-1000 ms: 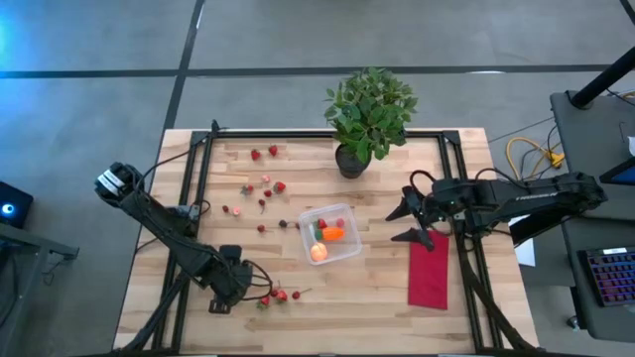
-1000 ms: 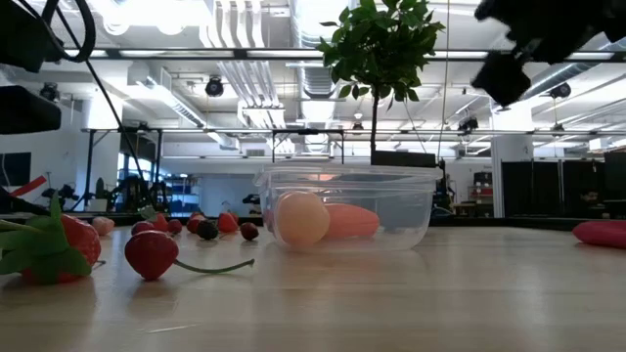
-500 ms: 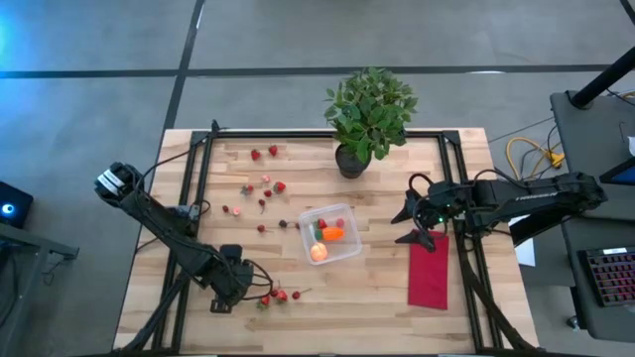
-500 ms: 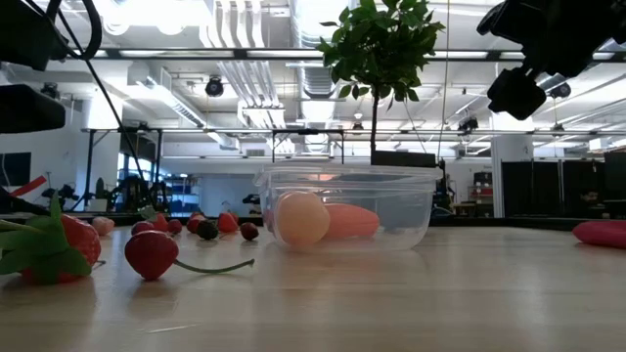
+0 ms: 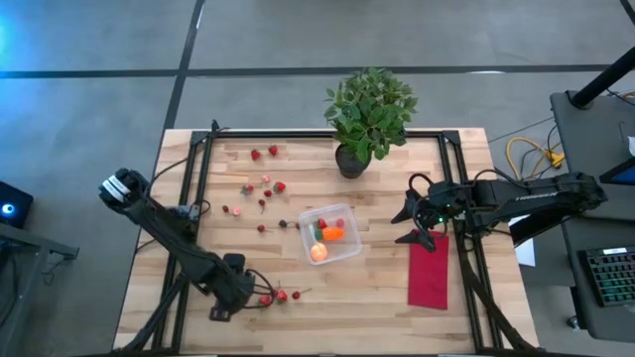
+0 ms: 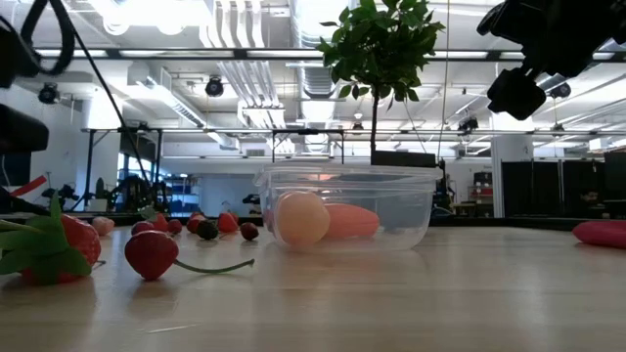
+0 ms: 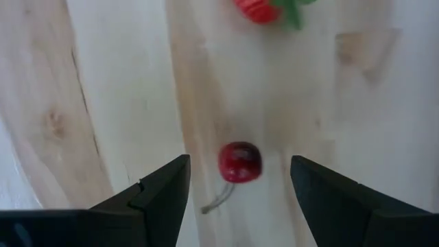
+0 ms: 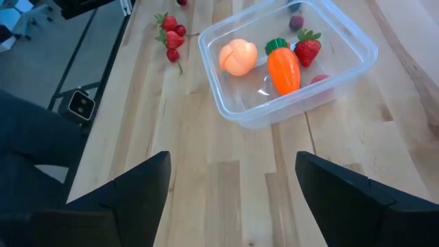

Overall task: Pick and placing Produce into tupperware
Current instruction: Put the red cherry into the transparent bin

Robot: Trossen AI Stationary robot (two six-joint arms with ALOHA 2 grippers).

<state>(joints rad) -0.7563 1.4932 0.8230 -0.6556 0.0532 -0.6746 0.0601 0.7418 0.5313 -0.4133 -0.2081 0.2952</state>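
a grey floor (image 5: 89, 109) crossed by dark seams surrounds the wooden table (image 5: 377, 297). beyond the table, a hall with white ceiling pipes (image 6: 240, 49), bright strip lights (image 6: 166, 12) and dark metal racks (image 6: 108, 166). right of the table, a keyboard (image 5: 607, 278).

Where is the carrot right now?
The carrot lies inside the tupperware near the table's middle in the high view, between the peach and a strawberry.

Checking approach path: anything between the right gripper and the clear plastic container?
No: right wrist view shows bare wood between right gripper and clear plastic container.
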